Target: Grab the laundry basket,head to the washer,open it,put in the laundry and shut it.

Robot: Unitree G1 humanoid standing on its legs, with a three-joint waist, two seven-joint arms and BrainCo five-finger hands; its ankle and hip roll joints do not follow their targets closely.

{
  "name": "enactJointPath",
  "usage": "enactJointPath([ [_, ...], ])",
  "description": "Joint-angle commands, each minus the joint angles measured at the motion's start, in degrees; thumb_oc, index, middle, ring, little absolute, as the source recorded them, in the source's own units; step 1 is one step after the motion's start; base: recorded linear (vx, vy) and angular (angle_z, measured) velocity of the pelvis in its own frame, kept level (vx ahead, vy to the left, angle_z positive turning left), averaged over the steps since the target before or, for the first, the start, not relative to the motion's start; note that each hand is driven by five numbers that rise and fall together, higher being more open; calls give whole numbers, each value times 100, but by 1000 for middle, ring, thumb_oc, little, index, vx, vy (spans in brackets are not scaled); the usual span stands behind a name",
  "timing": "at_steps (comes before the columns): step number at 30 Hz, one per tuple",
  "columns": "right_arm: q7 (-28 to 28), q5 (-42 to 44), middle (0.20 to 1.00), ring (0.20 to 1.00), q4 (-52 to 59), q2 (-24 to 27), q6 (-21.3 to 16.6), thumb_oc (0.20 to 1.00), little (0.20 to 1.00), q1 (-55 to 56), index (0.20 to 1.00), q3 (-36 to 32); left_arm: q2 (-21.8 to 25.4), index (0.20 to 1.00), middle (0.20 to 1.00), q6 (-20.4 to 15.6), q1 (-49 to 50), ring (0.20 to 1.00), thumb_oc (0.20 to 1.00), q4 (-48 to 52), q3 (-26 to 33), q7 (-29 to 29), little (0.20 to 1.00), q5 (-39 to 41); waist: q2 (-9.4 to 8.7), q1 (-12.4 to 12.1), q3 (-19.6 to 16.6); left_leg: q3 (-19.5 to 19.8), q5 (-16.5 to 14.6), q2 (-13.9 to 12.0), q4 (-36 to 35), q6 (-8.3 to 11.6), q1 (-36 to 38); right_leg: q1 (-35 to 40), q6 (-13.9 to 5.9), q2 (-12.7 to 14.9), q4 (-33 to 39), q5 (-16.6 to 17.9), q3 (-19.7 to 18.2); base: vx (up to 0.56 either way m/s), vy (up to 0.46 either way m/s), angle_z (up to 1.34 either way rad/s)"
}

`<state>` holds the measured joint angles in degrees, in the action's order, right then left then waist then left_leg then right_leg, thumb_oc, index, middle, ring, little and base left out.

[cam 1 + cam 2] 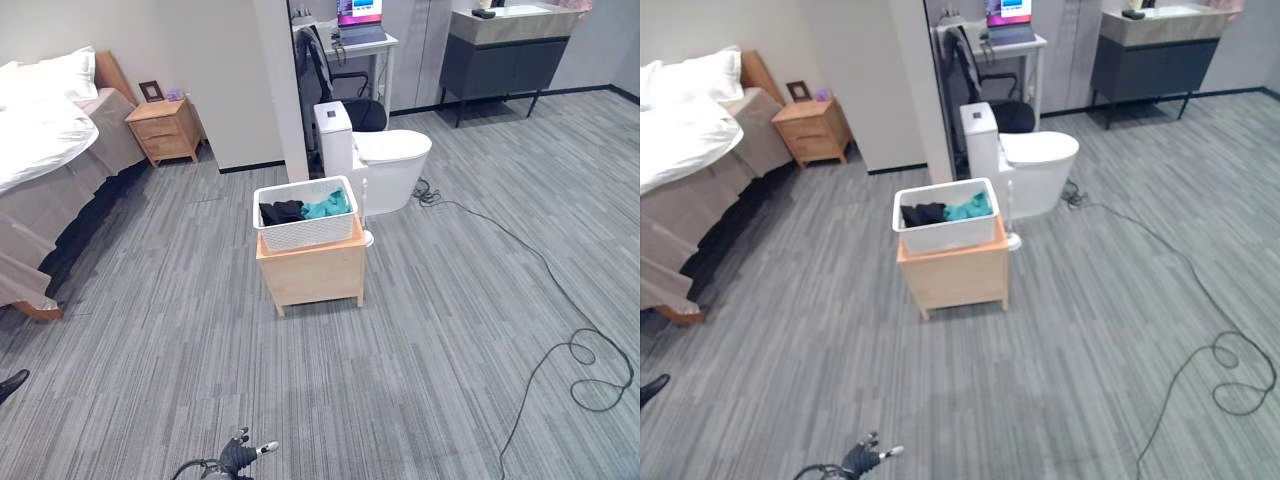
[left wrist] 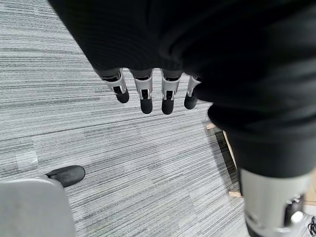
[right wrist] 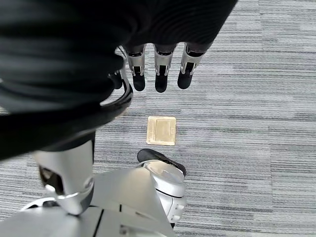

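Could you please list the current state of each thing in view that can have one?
White slatted plastic laundry basket: on the low wooden stand, holding dark and teal clothes, not yet grasped.
White toilet: lid down.
Laptop on the white desk: open, screen lit.
Left hand: open, empty.
Right hand: open, empty.

No legible text, labels or numbers anywhere.

The two head cameras look down and forward from well back, sharing the laundry basket (image 1: 305, 211) on its wooden stand (image 1: 312, 268) mid-floor — each wrist camera faces straight down past its own fingers at grey floor (image 2: 74, 113).
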<state>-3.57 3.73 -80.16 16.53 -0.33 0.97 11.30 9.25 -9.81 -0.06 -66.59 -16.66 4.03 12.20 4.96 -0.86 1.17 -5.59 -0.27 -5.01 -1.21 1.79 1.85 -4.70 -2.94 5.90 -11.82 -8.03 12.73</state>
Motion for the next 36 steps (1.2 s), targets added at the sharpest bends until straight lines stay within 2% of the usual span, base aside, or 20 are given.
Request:
enactJointPath([
  [1, 25, 78, 1000, 1000, -367, -269, -93, 1000, 1000, -277, 1000, 220, 261, 1000, 1000, -171, -233, 1000, 1000, -205, 206, 53, 1000, -142, -504, 21, 99, 250, -246, 68, -379, 129, 196, 1059, -494, 351, 1682, 673, 55, 0, 0, 0],
  [22, -29, 140, 1000, 1000, -417, -226, -77, 1000, 1000, -247, 1000, 88, 269, 1000, 1000, -191, -188, 1000, 1000, -69, 274, 113, 1000, -106, -474, 9, 129, 273, -217, 53, -379, 157, 165, 1071, -476, 348, 1682, 652, 121, 1, -3, 0],
  [28, -109, 600, 1000, 1000, -395, -106, -138, 1000, 1000, -278, 1000, -240, 303, 1000, 1000, -197, -213, 1000, 1000, -17, 319, 162, 1000, 31, -448, 25, 202, 315, -155, -46, -379, 212, 118, 1056, -394, 248, 1682, 598, 115, 18, -66, 2],
  [30, -139, 767, 1000, 1000, -381, 2, -203, 1000, 1000, -318, 1000, -385, 336, 1000, 1000, -203, -230, 1000, 1000, 36, 310, 140, 1000, 101, -454, -5, 322, 298, -27, -163, -345, 284, 108, 1091, -286, 153, 1682, 528, 97, 20, -179, 2],
  [33, -164, 872, 1000, 1000, -355, 99, -267, 1000, 1000, -352, 1000, -442, 382, 1000, 1000, -206, -209, 1000, 1000, 189, 320, 93, 1000, 227, -508, -36, 490, 390, -174, -326, 412, 390, -213, 1171, -77, -12, 1657, 416, 52, 21, -221, 0],
  [34, -162, 914, 1000, 1000, -339, 118, -289, 1000, 1000, -355, 1000, -459, 404, 1000, 1000, -203, -200, 1000, 1000, 227, 327, 85, 1000, 234, -517, -43, 572, 438, -107, -404, 777, 446, -362, 1200, 34, -104, 1562, 324, 36, 57, -217, 9],
  [35, -175, 925, 1000, 1000, -306, 146, -306, 1000, 1000, -380, 1000, -445, 442, 1000, 1000, -198, -174, 1000, 1000, 321, 330, 69, 1000, 245, -523, -83, 667, 461, 126, -452, 1158, 491, -535, 1246, 110, -171, 1512, 267, 25, 2, -220, 11],
  [36, -190, 921, 1000, 1000, -235, 193, -309, 1000, 1000, -437, 1000, -395, 467, 1000, 1000, -174, -167, 1000, 1000, 422, 332, 61, 1000, 284, -520, -152, 838, 639, 441, -451, 1920, 499, -936, 1293, 180, -225, 1454, 226, 52, -23, -209, 17],
])
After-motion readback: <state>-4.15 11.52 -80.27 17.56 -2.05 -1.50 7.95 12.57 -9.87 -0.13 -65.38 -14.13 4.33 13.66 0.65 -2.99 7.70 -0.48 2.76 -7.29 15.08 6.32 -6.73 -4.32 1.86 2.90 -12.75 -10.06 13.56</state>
